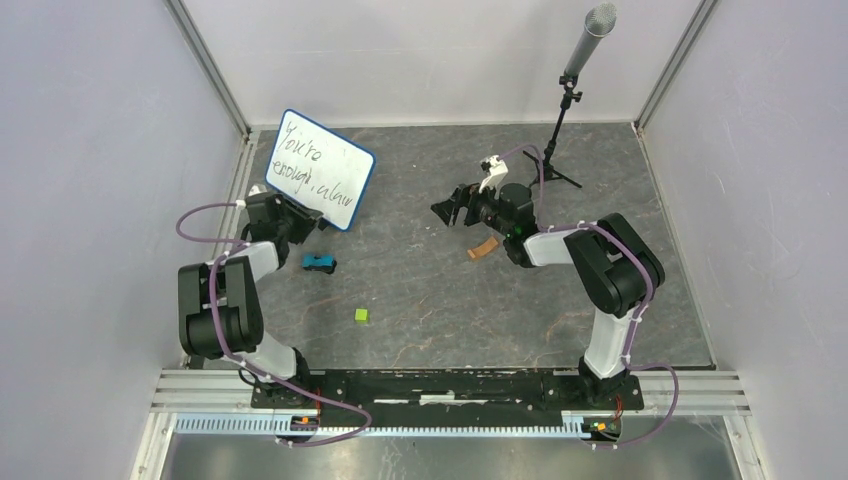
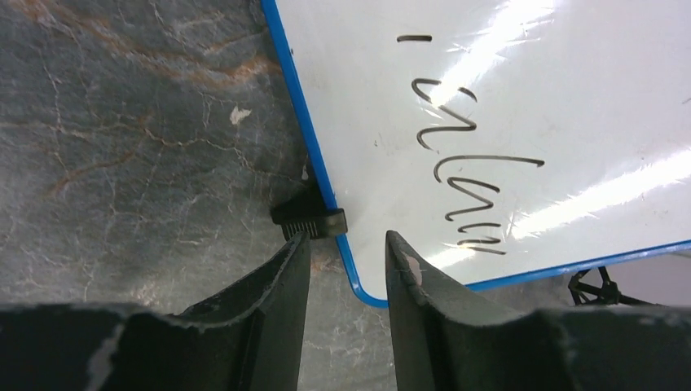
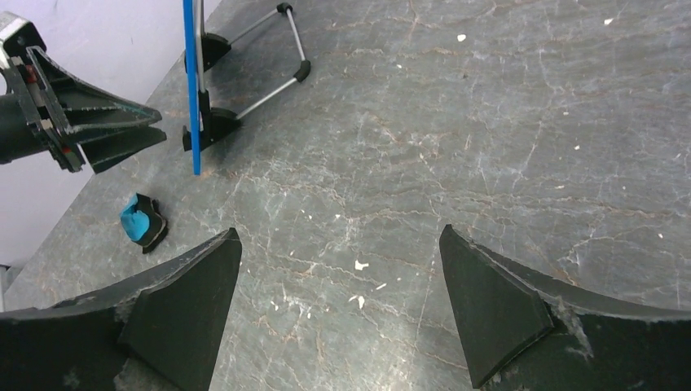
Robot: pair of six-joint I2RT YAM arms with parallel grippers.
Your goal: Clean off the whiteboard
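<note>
— On the far left of the worktop (image 1: pixel 430 300), what stands there?
— It is the whiteboard (image 1: pixel 322 170). It stands upright on its small black feet, close to the left wall, and black handwriting (image 2: pixel 464 163) is on its face.
— And where is the left claw (image 1: pixel 288 213)?
— It is just beside the near lower corner of the board. In the left wrist view its two fingers (image 2: pixel 277 285) have only a narrow gap, and nothing is held between them. The rounded blue corner and one black foot (image 2: pixel 310 221) lie just past the tips. I cannot tell if a tip touches the frame.
— What about the right claw (image 1: pixel 452 208)?
— It is over the middle of the worktop, well apart from the board and turned toward it. Its jaws are wide apart and they hold nothing.
— Do other things lie around?
— Yes. A small blue and black object (image 1: pixel 319 263) lies near the left claw, on the near side of the board. A green cube (image 1: pixel 361 315) lies nearer to the arm bases. A brown piece (image 1: pixel 483 248) lies just beside the right claw, and a microphone (image 1: pixel 598 22) on a tripod stands at the far right
</note>
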